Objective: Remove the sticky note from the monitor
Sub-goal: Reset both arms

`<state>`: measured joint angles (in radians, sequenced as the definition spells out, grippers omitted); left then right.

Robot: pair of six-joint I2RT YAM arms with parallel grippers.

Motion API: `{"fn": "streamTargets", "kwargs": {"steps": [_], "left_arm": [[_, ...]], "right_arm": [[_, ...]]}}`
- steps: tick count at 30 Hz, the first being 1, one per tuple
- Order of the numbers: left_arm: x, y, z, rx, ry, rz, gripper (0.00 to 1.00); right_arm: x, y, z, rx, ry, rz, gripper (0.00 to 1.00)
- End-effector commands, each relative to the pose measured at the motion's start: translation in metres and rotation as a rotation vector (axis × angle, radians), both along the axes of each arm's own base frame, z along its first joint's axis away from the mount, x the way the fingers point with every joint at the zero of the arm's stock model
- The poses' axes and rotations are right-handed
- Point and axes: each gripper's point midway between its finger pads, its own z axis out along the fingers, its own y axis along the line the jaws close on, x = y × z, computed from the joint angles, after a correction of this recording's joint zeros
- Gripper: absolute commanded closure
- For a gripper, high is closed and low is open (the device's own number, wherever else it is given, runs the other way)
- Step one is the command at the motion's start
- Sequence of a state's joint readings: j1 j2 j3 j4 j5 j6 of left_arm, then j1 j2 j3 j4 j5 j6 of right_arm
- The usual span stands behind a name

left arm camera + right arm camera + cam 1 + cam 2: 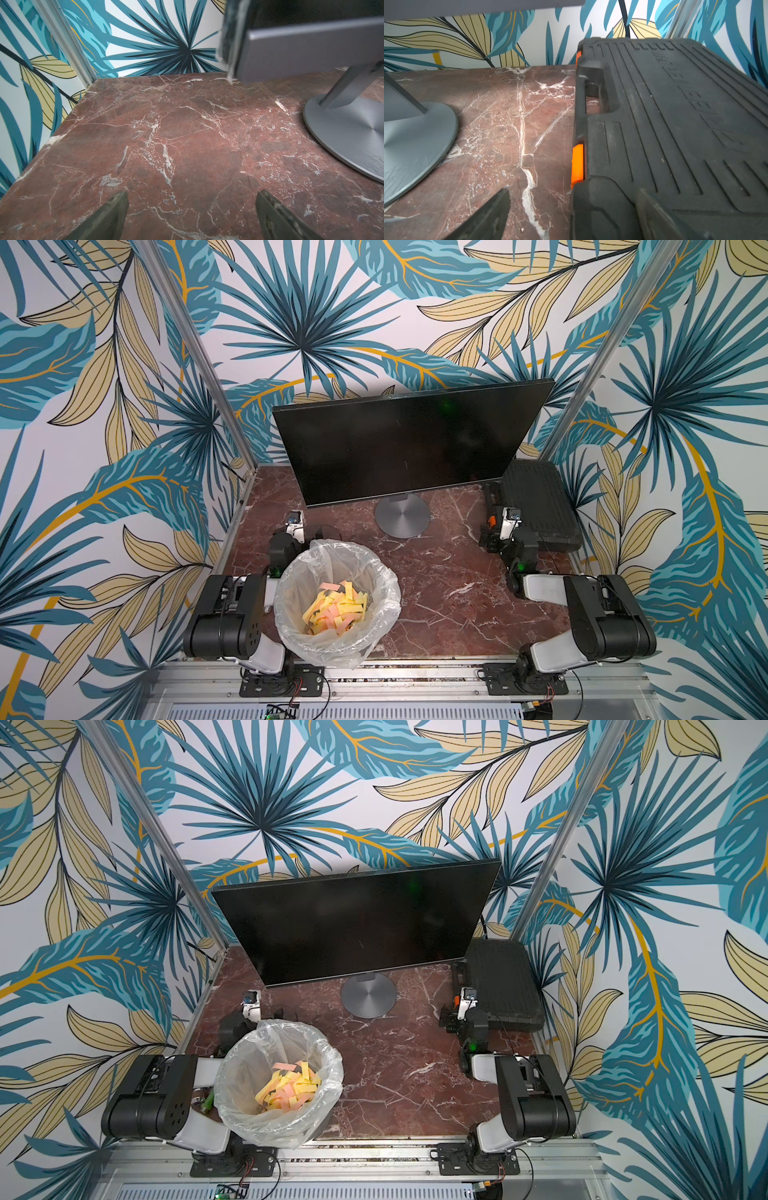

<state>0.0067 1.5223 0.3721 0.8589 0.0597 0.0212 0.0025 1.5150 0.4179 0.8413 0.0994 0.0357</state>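
The monitor [411, 439] [353, 928] stands at the back of the table on its round grey base [402, 515], screen dark. No sticky note shows on the screen in either top view. My left gripper [191, 199] is open and low over bare marble, left of the base [349, 133], with the monitor's lower edge [311, 47] ahead. My right gripper [573, 197] is open too; one finger is over the marble and the other over the corner of a black ribbed case [675, 124]. Nothing is held in either one.
A bin with a clear plastic liner [386, 572] stands at the front left beside the left arm, holding several yellow and pink paper slips [334, 608]. The black ribbed case [536, 506] with orange latches lies at the back right. Patterned walls close three sides.
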Motion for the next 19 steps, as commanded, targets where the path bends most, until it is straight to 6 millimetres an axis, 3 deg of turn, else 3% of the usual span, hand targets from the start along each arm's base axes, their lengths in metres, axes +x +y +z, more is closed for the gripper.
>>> {"fn": "streamTargets", "kwargs": {"steps": [1, 19], "left_arm": [[0.0053, -0.0017, 0.0071, 0.028, -0.011, 0.000, 0.00], [0.0054, -0.0019, 0.0072, 0.028, -0.011, 0.000, 0.00]], "right_arm": [[-0.0022, 0.0019, 0.0014, -0.013, -0.018, 0.006, 0.00], [-0.0018, 0.0025, 0.0009, -0.016, -0.013, 0.008, 0.00]]}}
